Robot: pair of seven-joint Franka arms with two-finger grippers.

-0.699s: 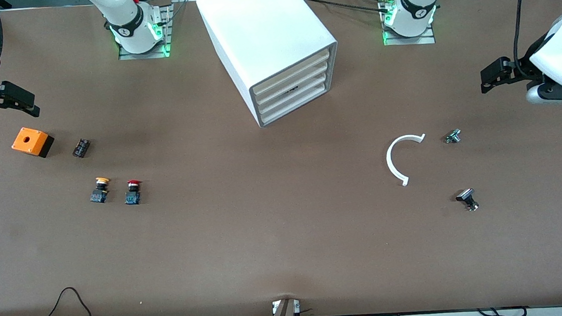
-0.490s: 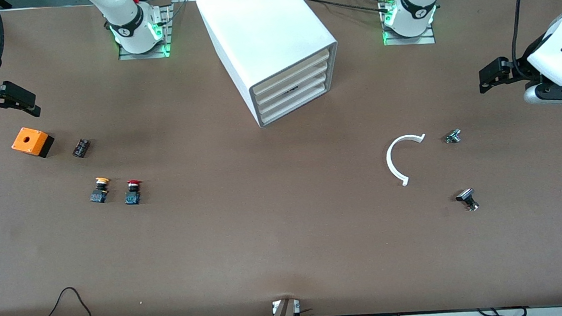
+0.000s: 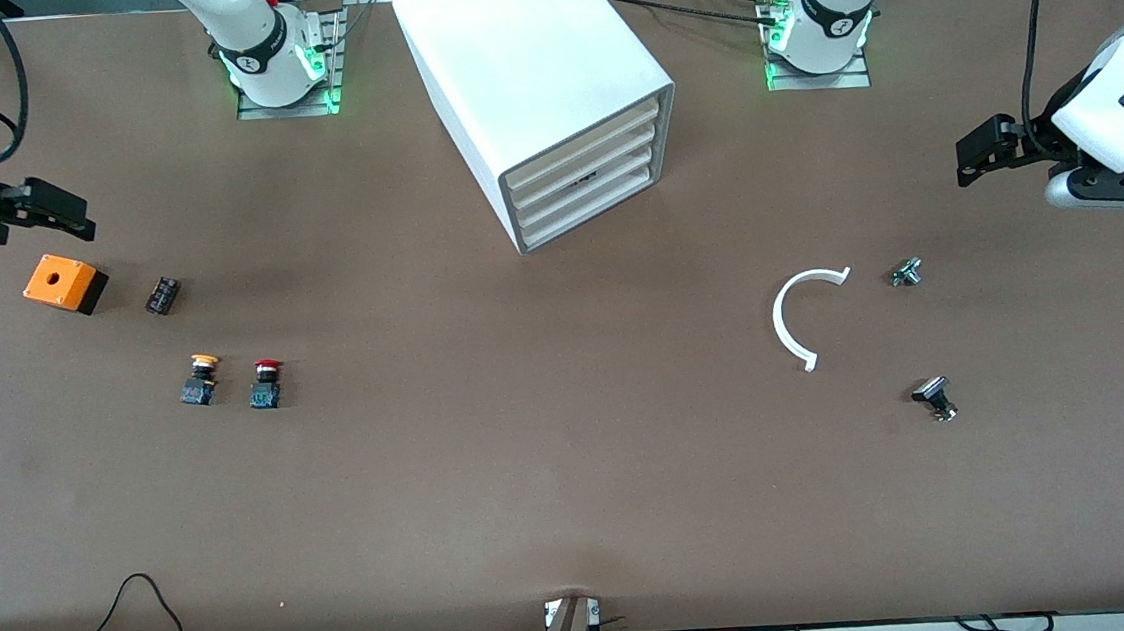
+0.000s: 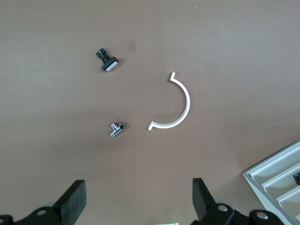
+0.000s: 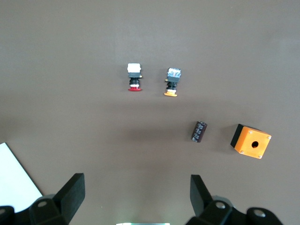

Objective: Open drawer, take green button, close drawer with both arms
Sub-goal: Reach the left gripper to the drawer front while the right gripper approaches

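Note:
The white cabinet (image 3: 543, 76) stands at the middle of the table, far from the front camera. Its four cream-fronted drawers (image 3: 591, 178) are all shut. The green button is hidden. A small dark spot (image 3: 583, 177) shows at the slit of the third drawer from the top. My left gripper (image 3: 968, 166) is open and empty, over bare table at the left arm's end; its wrist view (image 4: 139, 201) shows the cabinet's corner (image 4: 276, 178). My right gripper (image 3: 78, 221) is open and empty, over the table at the right arm's end; it also shows in its wrist view (image 5: 136, 197).
An orange box (image 3: 64, 282), a small black block (image 3: 162, 295), a yellow-capped button (image 3: 199, 378) and a red-capped button (image 3: 265, 383) lie at the right arm's end. A white arc (image 3: 798, 317), a small metal part (image 3: 906, 272) and a black part (image 3: 935, 396) lie at the left arm's end.
My right gripper has shifted a little toward the cabinet's side, near the orange box. My left gripper has barely moved. Nothing on the table has moved.

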